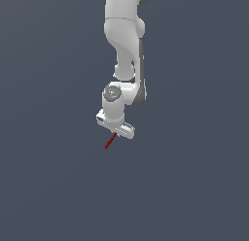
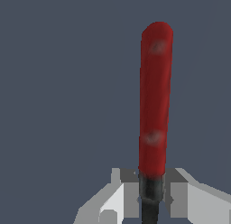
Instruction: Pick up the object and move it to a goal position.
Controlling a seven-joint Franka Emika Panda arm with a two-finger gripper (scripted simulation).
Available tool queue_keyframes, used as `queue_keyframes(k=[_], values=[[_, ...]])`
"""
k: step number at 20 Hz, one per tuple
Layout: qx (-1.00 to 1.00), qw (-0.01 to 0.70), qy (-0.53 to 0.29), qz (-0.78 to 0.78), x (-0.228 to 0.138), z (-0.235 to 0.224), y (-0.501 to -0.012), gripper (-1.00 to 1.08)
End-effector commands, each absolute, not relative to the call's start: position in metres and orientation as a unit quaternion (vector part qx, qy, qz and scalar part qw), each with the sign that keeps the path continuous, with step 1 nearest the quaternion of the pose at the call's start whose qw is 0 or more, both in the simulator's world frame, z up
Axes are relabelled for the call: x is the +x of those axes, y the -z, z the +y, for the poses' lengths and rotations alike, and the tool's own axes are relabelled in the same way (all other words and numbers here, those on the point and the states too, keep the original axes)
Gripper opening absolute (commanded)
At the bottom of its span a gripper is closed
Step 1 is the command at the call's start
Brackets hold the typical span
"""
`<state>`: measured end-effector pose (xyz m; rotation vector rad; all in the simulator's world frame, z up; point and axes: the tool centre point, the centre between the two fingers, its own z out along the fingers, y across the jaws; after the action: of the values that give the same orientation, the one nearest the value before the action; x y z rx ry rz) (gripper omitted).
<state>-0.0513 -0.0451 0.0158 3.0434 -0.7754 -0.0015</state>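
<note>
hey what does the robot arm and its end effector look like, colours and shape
The arm is glossy white with rounded, bulbous links and dark grey strips at the joints. The wrist carries a round grey cap. The end effector is a blocky white bar with pale grey fingers. No cables visible.

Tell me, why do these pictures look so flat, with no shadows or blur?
Exterior view: even light, plain grey-blue backdrop, no cast shadow under the gripper or the stick, which looks tiny and coarse. Wrist view: the stick spans most of the frame's height, soft-edged, with two faint pale glints; its dark end sits between the fingers. No lens glare in either.
</note>
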Motion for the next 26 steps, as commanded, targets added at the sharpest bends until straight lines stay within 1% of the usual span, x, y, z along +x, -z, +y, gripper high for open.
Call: queue_keyframes(k=[1, 8, 22, 26], values=[[0.969, 0.000, 0.000, -0.246, -0.050, -0.035, -0.022, -1.00], [0.969, 0.000, 0.000, -0.246, -0.048, 0.014, -0.056, -1.00], [0.969, 0.001, 0.000, -0.246, -0.036, 0.162, -0.160, -1.00], [0.969, 0.001, 0.000, -0.246, -0.033, 0.198, -0.185, -1.00]])
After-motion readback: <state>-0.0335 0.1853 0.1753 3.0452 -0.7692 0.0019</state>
